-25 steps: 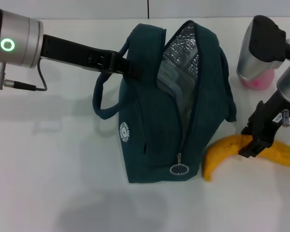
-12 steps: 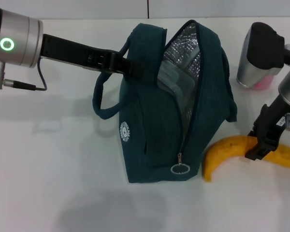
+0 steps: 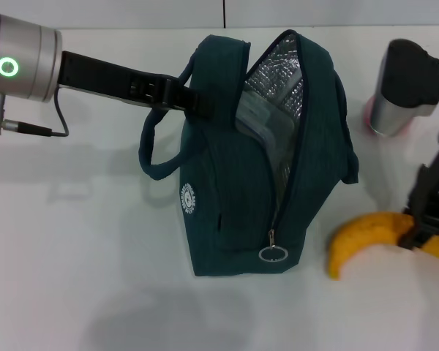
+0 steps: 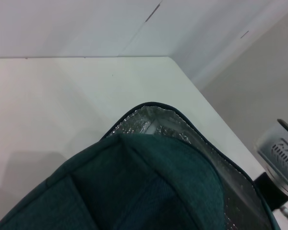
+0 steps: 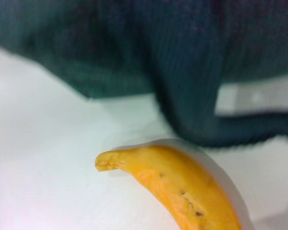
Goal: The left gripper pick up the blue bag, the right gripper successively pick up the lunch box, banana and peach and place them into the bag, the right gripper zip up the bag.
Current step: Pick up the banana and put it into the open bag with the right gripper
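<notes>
White tabletop (image 3: 95,292), pale wall behind it.

Head view: blue bag (image 3: 227,190) stands upright mid-table, top zip open, silver lining showing, a pale container partly visible inside, probably the lunch box (image 3: 257,121). Zipper pull ring (image 3: 273,254) hangs low on the bag's front edge. Left gripper (image 3: 194,99) reaches in from the left, clamped on the bag's upper edge by the handle; fingers mostly hidden in fabric, look closed on it. One handle loop (image 3: 152,150) droops on the left side, another on the right. Right gripper (image 3: 424,223) at the right edge, fingers closed on the banana (image 3: 369,235), gripping near its middle; rest of banana curves left toward the bag, apart from it, tip near the table. Pink peach (image 3: 372,113) barely visible behind the right arm's grey wrist housing (image 3: 406,88).

Left wrist view: close on the bag's top, dark teal fabric (image 4: 149,187) with the foil-lined opening (image 4: 153,122) beyond; own fingers not visible. Table corner and wall behind.

Right wrist view: banana (image 5: 182,187) in the foreground, stem tip pointing away, bag (image 5: 134,43) and a handle strap (image 5: 230,129) blurred behind. Own fingers not visible.
</notes>
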Motion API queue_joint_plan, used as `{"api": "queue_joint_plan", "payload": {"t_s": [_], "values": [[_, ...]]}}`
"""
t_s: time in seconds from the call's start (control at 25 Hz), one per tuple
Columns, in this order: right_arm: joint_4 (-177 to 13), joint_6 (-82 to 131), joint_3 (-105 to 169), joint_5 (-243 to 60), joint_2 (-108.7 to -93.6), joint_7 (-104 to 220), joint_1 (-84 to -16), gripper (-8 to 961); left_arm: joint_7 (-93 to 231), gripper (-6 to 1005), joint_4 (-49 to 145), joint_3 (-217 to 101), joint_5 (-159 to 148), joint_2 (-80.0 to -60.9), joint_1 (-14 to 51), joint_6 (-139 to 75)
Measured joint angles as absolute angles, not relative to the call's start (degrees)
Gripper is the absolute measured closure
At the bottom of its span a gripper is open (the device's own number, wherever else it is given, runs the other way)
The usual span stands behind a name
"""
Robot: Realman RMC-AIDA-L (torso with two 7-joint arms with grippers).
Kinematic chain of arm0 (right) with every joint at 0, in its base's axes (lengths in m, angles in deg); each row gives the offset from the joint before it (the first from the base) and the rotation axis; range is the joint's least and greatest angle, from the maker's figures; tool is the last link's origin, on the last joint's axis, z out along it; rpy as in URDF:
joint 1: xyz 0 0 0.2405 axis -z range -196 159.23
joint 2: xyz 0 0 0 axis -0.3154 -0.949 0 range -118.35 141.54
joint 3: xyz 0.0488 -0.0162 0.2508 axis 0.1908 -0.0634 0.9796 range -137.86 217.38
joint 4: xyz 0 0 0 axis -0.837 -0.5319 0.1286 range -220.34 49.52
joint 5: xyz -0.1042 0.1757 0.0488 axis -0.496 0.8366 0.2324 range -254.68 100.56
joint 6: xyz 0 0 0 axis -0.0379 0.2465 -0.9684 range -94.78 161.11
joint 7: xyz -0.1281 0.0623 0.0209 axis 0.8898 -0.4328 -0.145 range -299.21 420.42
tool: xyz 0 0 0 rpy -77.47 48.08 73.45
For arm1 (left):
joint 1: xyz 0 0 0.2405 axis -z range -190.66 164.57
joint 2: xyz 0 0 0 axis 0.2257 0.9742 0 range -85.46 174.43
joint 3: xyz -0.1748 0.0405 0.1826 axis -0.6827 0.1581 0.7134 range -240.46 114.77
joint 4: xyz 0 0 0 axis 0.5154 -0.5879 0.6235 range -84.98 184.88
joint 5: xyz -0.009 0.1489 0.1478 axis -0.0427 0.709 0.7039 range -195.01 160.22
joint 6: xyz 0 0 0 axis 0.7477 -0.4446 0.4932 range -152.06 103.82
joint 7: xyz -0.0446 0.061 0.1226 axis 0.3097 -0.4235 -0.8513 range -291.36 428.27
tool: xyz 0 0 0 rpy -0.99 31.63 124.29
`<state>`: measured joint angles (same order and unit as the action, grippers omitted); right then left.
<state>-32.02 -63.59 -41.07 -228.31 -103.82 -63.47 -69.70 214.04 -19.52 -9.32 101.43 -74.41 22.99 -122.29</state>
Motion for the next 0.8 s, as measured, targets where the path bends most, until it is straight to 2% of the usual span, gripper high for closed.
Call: {"api": "queue_joint_plan", "payload": {"t_s": [0.24, 0.6, 0.8], "values": [[-30.58, -66.60, -37.23, -231.27, -103.23, -65.56, -69.01, 527, 213.76, 956, -19.91, -9.33, 101.17, -74.13, 21.98, -122.29], [-26.92, -66.98, -19.76, -235.55, -98.92, -68.77, -68.65, 526, 212.90, 956, -20.03, -9.32, 99.25, -74.02, 21.76, -122.29], [-17.76, -67.02, -6.76, -231.67, -98.17, -68.45, -68.15, 526, 212.61, 956, -19.46, -9.31, 99.44, -73.98, 21.72, -122.07]]}}
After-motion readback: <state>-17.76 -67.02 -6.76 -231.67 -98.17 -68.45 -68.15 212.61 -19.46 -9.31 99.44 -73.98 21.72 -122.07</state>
